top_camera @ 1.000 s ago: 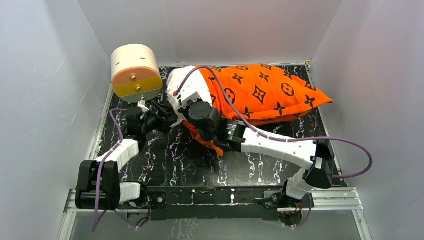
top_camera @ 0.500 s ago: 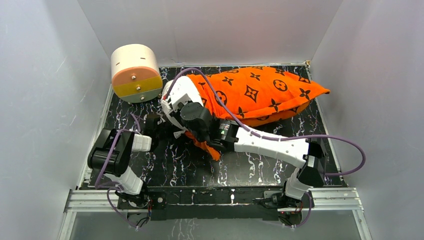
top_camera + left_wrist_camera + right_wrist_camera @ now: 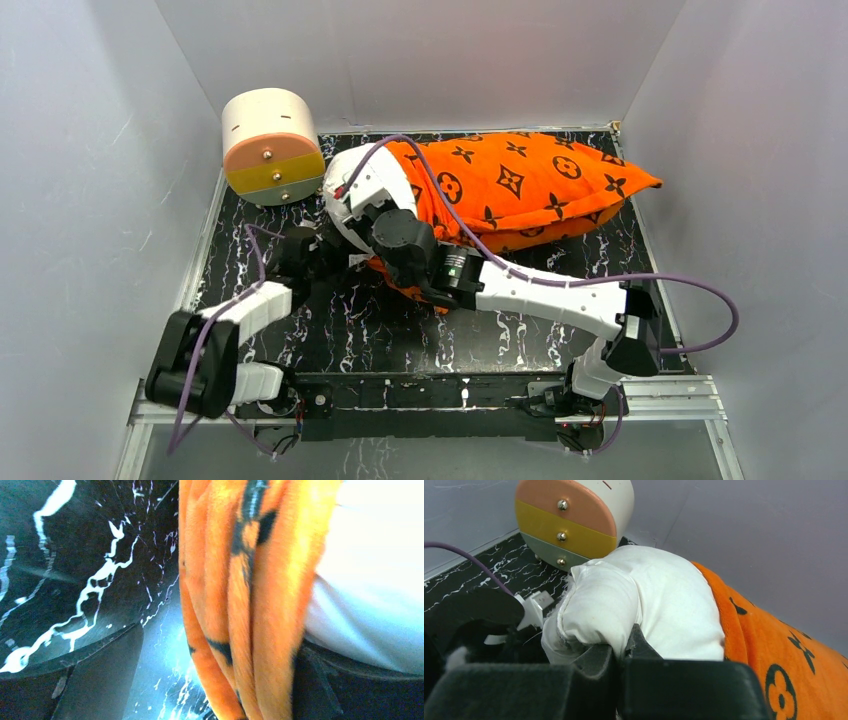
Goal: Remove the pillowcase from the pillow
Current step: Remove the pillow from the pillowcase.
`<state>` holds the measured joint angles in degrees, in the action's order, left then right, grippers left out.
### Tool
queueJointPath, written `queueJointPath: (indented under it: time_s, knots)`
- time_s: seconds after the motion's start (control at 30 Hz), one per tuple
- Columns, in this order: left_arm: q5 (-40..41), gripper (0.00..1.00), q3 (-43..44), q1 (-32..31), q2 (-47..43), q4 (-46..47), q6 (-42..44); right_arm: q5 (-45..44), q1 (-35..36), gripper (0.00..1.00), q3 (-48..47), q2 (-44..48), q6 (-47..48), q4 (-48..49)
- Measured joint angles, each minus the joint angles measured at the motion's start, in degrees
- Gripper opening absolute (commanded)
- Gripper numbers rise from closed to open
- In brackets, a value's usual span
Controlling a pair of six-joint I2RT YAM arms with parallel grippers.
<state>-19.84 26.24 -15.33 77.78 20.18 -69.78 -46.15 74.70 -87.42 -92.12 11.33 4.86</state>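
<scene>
Plainly, the left gripper (image 3: 207, 675) stands with its jaws wide apart and holds nothing. The bunched hem of the pillowcase (image 3: 240, 605) hangs in thick folds between its fingers, close against the right-hand finger and clear of the other. The black marbled floor (image 3: 85, 580) shows past the folds on the gripper's left, and white pillow fabric swells just beyond them on its right.

The right gripper (image 3: 621, 652) is clamped tight on a pinch of the pillow (image 3: 649, 600), at the bare white end that pokes out of the cover. A cream-and-orange drum (image 3: 574, 517) sits beyond that end, ahead and to the left of the fingers. From the pinch the orange cover runs away to the gripper's right, and it wraps most of the pillow's length.

Both things look light and soft. The plush is limp and will bunch and stretch sooner than slide, and its pile probably drags on the white fabric. The pillow is plump and squashy, so it would likely follow any pull unless it is anchored, as the right gripper's pinch does. The best hold on the cover seems to be that gathered hem, taken deep across several folds, since a single layer might slip out.
</scene>
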Motion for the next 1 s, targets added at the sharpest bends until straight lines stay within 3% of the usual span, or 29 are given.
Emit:
queueJointPath:
  time_s: [0.27,0.43,0.5,0.6,0.67,0.83,1.0]
  knots:
    - [3.21,0.98,2.05,9.75,-19.37,-22.43,8.59,-0.46,1.49,0.00,11.34,6.69,-7.41,3.30]
    - [10.75,0.98,8.72,10.78,-25.55,-38.66,13.75,1.97,1.95,0.03,18.21,9.90,-15.06,3.82]
    - [14.19,0.98,11.89,10.82,-28.98,-42.95,15.54,3.93,1.95,0.15,20.55,11.15,-17.92,3.63]
    - [19.15,0.98,16.76,10.91,-34.73,-46.73,19.41,10.21,1.81,0.48,24.72,13.81,-21.11,3.50]
    - [21.51,0.98,20.31,10.99,-37.55,-47.71,22.60,16.90,1.77,0.62,27.30,15.76,-22.88,2.60]
    - [20.61,0.98,23.96,11.10,-37.29,-48.13,26.49,34.32,1.66,0.79,27.23,17.62,-24.72,-5.27]
    - [9.88,0.98,20.90,11.10,-30.51,-45.55,27.56,39.10,1.64,0.83,22.21,20.55,-24.52,-11.41]
